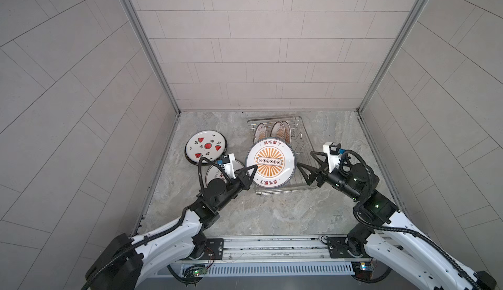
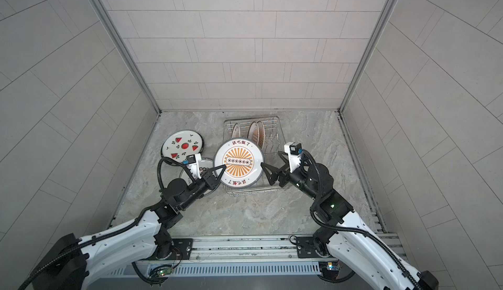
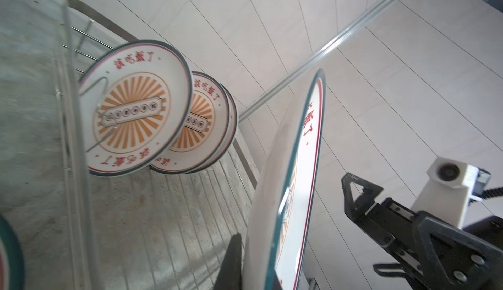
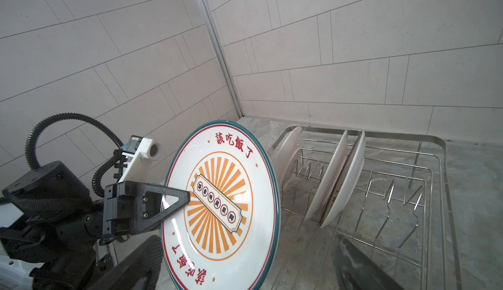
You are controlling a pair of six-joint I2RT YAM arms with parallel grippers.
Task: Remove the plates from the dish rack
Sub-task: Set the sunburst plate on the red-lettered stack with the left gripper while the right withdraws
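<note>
While the left pincer (image 1: 251,172) clamps the left rim of a sunburst plate (image 1: 270,163), that plate hangs tilted, face up, over the near end of the dish rack (image 1: 283,190); the right pincer (image 1: 304,158) stands wide open just beside the plate's right rim, clear of it; three more plates (image 1: 280,132) stand upright at the rack's far end; on the counter (image 1: 272,215) to the left lies a watermelon plate (image 1: 206,147), with another plate (image 1: 215,172) partly hidden under the left arm.

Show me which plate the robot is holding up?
The big sunburst plate pinched by the left fingers, above the dish rack; others stand in it or lie flat beside it.
</note>
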